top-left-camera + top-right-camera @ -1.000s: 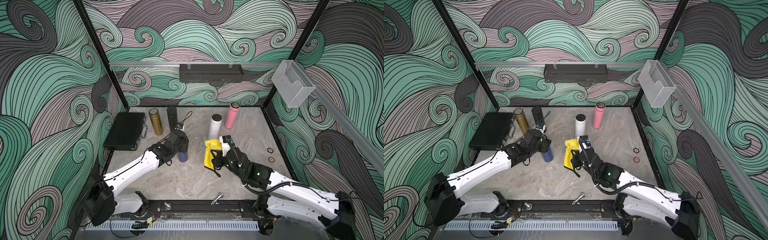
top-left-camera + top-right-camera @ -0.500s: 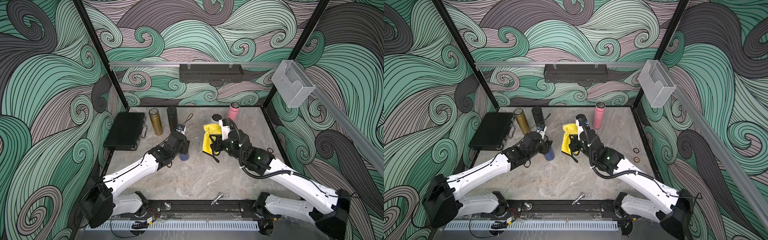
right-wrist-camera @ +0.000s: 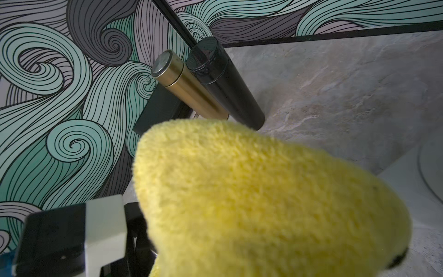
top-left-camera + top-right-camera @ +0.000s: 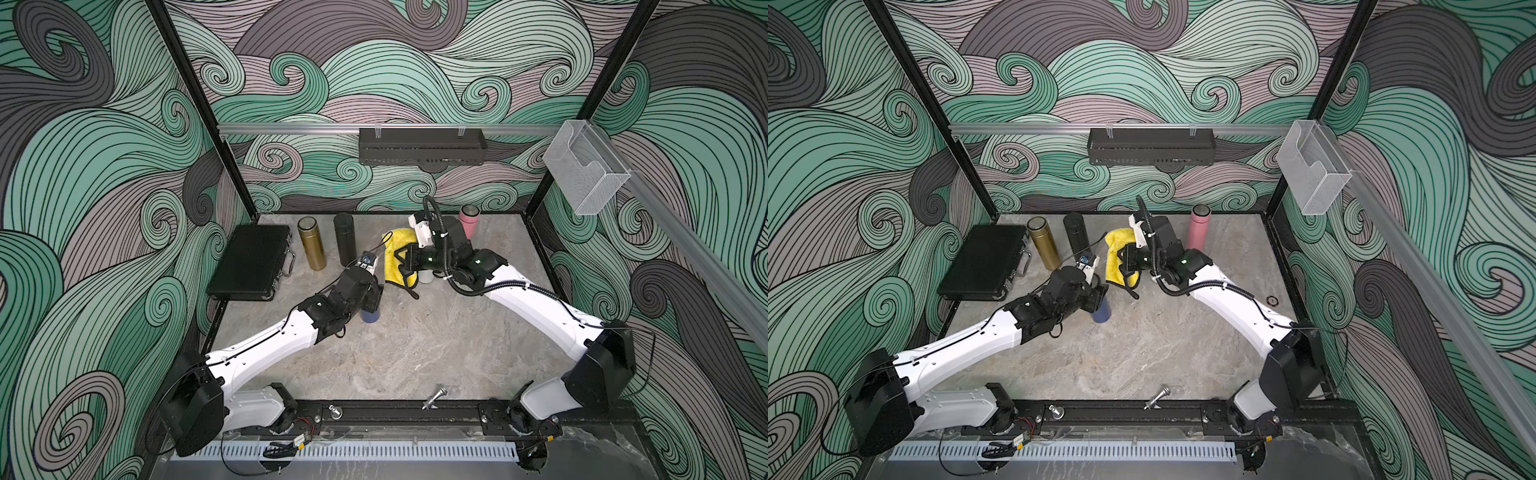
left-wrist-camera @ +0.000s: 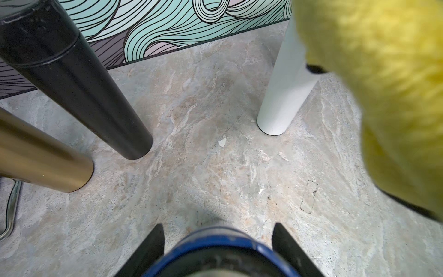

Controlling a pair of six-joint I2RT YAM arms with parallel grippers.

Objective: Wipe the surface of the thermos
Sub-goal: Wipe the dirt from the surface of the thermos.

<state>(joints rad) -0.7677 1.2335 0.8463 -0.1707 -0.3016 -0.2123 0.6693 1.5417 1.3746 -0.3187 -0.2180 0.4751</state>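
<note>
Grey marbled counter [image 4: 415, 345] carries the dark blue cylindrical thermos [image 4: 370, 318] upright at mid-frame, where the left hand [image 5: 218, 229] clamps its top, seemingly to steady it, while the right hand [image 4: 404, 267], clenched on a fluffy yellow cloth [image 4: 395, 251], hangs it just above-right beside a white bottle [image 5: 285, 96], likely ready for wiping.

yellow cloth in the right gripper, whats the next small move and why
Probably move the yellow cloth left and down to the blue thermos to wipe it. The right gripper is shut on the cloth, which hangs right beside the white thermos, while the left gripper is shut on the blue thermos.
</note>
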